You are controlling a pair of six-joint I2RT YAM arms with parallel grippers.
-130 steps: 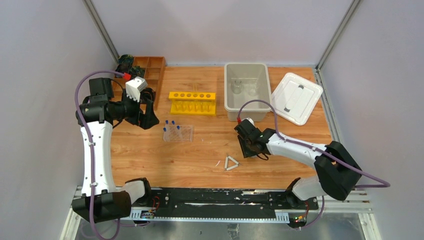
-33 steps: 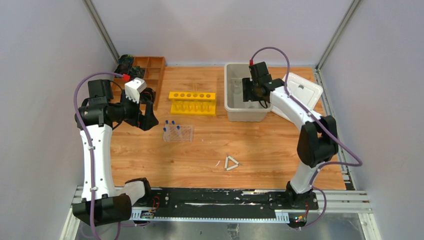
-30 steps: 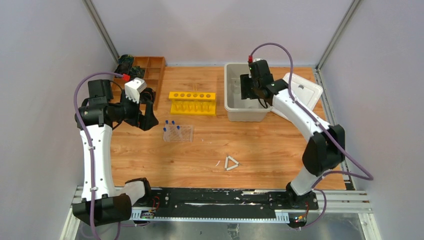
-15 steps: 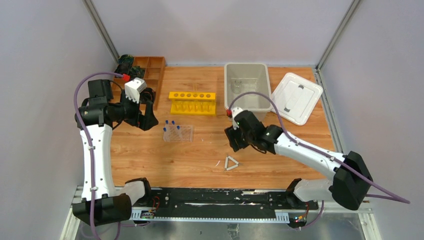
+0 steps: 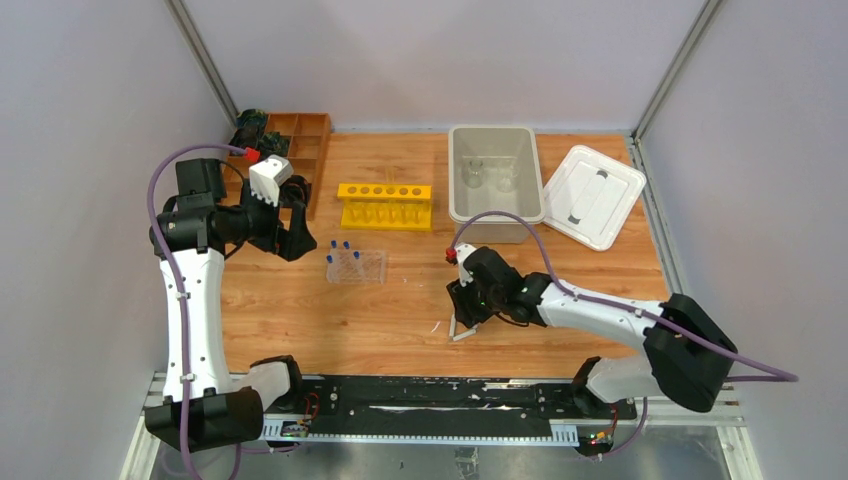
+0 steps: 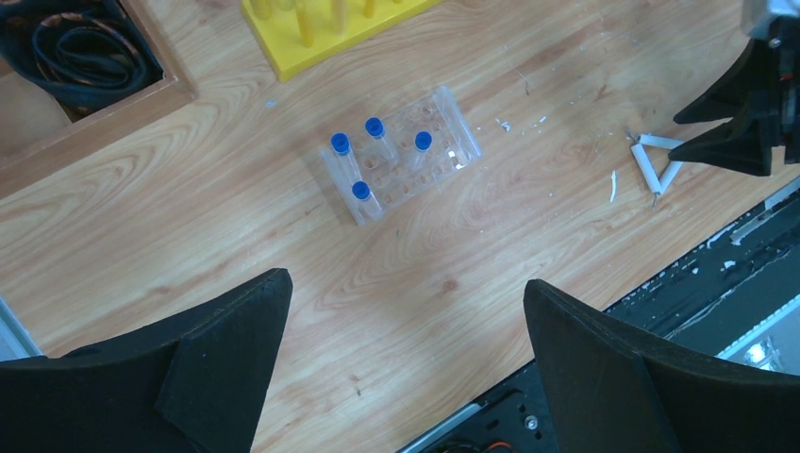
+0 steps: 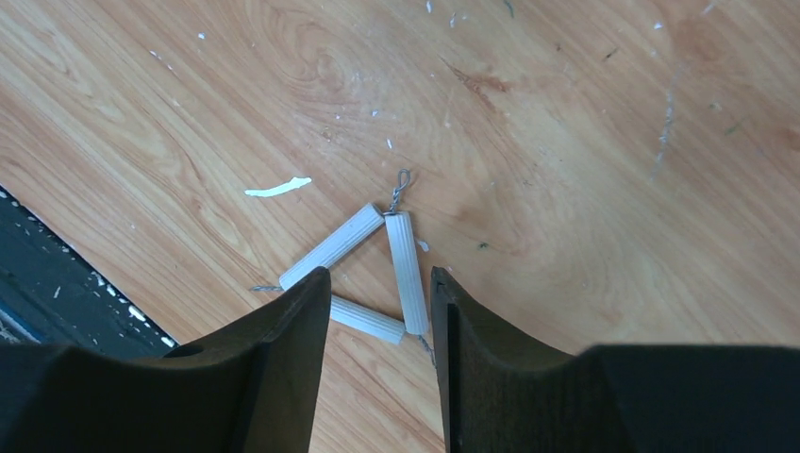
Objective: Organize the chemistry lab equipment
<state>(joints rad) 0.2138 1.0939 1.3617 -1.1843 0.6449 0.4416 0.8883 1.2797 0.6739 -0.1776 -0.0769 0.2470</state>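
We take the yellow rack (image 5: 386, 205) as our mark. Just on its near side stands the clear plastic tube rack (image 6: 401, 151) holding four blue-capped tubes (image 6: 340, 143), with bare wood all round it. Further toward the near edge and to the right of the yellow rack lies the small white triangle (image 7: 332, 247), flat on the wood and close to the black rail (image 5: 430, 395) along that edge. The right gripper (image 7: 379, 278) is low over the triangle with its fingers partly apart. One finger covers a corner and the other stands just beside a rod; we cannot tell whether either touches.

Right of the yellow rack sits the grey bin (image 5: 495, 232) with two clear glass pieces (image 5: 475, 175) inside, and the white lid (image 5: 593, 195) lies beyond it at the table's right edge. Left of the yellow rack, the left gripper (image 6: 406, 283) hangs high with fingers spread wide and holding nothing, near the wooden compartment tray (image 5: 310, 140) in the far left corner.
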